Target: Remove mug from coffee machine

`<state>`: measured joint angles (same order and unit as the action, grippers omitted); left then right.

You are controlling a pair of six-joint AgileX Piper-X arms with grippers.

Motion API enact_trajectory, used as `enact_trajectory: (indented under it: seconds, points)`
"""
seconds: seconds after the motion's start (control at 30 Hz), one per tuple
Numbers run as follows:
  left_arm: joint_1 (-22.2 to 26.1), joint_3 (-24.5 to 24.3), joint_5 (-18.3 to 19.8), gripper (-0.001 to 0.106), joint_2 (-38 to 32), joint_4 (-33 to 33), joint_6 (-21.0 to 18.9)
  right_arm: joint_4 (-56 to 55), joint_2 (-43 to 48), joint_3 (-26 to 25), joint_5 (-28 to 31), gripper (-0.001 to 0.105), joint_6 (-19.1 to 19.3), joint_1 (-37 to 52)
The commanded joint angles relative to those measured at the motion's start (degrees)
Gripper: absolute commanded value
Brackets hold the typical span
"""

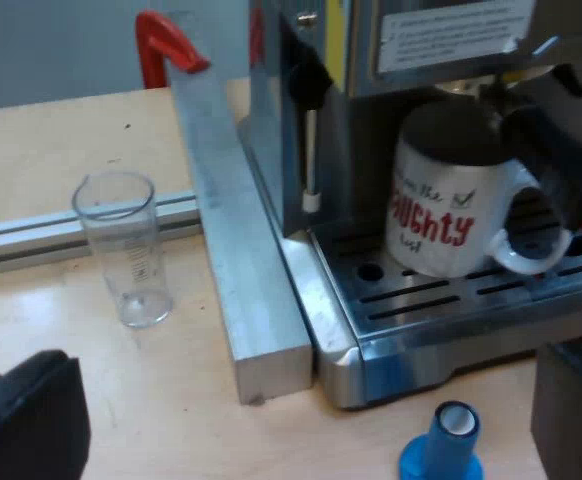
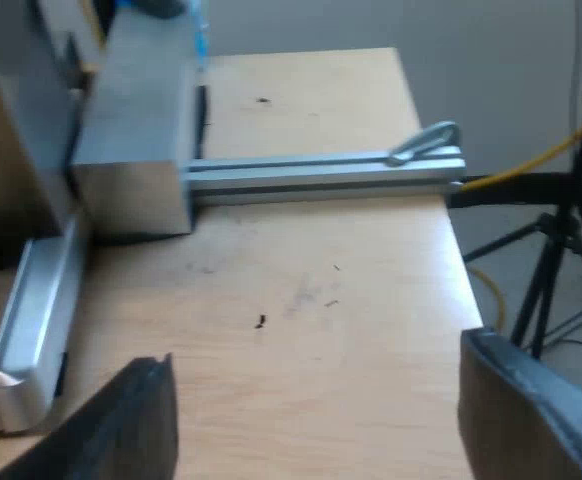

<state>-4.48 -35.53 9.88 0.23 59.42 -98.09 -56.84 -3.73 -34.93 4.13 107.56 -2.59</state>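
A white mug with red lettering stands on the espresso machine's slotted drip tray. Its handle points toward the red end of the holder's dark handle, which is locked in above the mug. My left gripper is open over the table before the machine, well short of the mug, with nothing between its fingers. My right gripper is open too, over bare wooden table beside the drip tray's corner.
A clear measuring glass stands on the table beyond a thick aluminium bar along the machine's side. A blue tamper sits just before the drip tray. A steam wand hangs near the mug. An aluminium rail crosses the table; a tripod stands past its edge.
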Motion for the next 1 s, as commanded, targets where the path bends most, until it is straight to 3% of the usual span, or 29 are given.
enact_trajectory:
  seconds: [0.03, 0.43, 0.67, 0.93, 1.0]
  points:
    - [-2.06, -1.03, 0.73, 0.090, 1.76, -1.51, 0.23, -1.31, -2.11, -2.22, -1.56, 0.066, 0.68, -1.86]
    - [-9.26, -0.04, 8.04, 0.090, 6.69, -11.67, 0.69, -0.79, -9.02, -4.16, -15.70, 0.066, 0.68, -8.32]
    - [-9.29, 6.68, 11.93, 0.090, 6.91, -23.21, 0.69, 5.19, -12.41, -4.16, -18.55, 0.066, 0.68, -10.10]
    - [-9.29, 13.51, 13.13, 0.090, 7.06, -28.52, 0.69, 9.24, -16.59, -4.16, -18.55, 0.066, 0.97, -12.67]
    - [-9.29, 15.29, 13.13, 0.090, 7.12, -28.73, 0.69, 11.62, -20.80, -4.03, -18.55, 0.066, 2.18, -16.98]
